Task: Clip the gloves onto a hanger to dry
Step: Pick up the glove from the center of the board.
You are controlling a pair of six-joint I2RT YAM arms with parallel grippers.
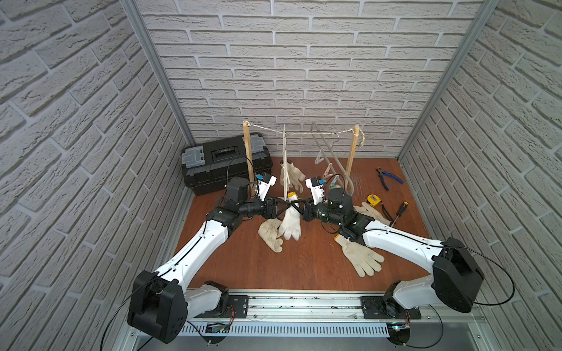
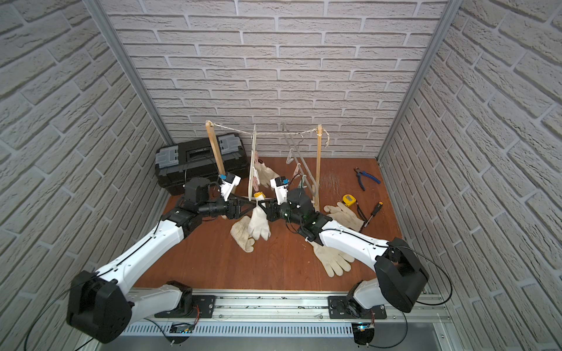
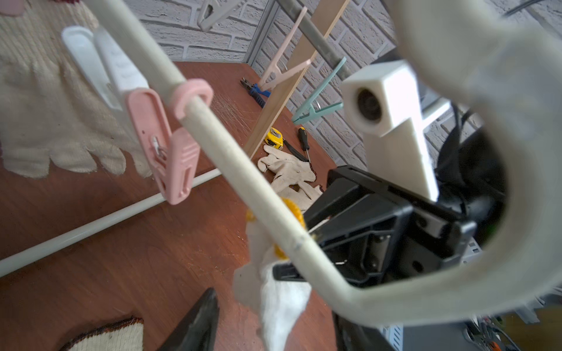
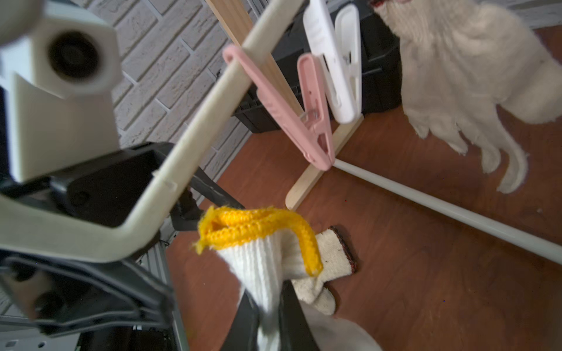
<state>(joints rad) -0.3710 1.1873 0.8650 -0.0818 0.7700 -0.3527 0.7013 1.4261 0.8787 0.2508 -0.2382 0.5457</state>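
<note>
One glove [image 1: 293, 174] hangs clipped on the hanger [image 3: 231, 161], and at its 6 o'clock the right gripper [image 4: 267, 307] pinches a yellow-cuffed glove [image 1: 290, 223], while the left gripper [image 1: 285, 208] is spread apart and three more gloves [image 1: 362, 256] wait unclipped on the table [image 1: 243, 267].

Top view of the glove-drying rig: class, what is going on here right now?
The right pincer is shut on a yellow-cuffed glove, holding its cuff up beside a corner of the cream hanger. The left pincer stands open just across from it. One glove already hangs from that hanger, and other gloves lie on the table.
</note>
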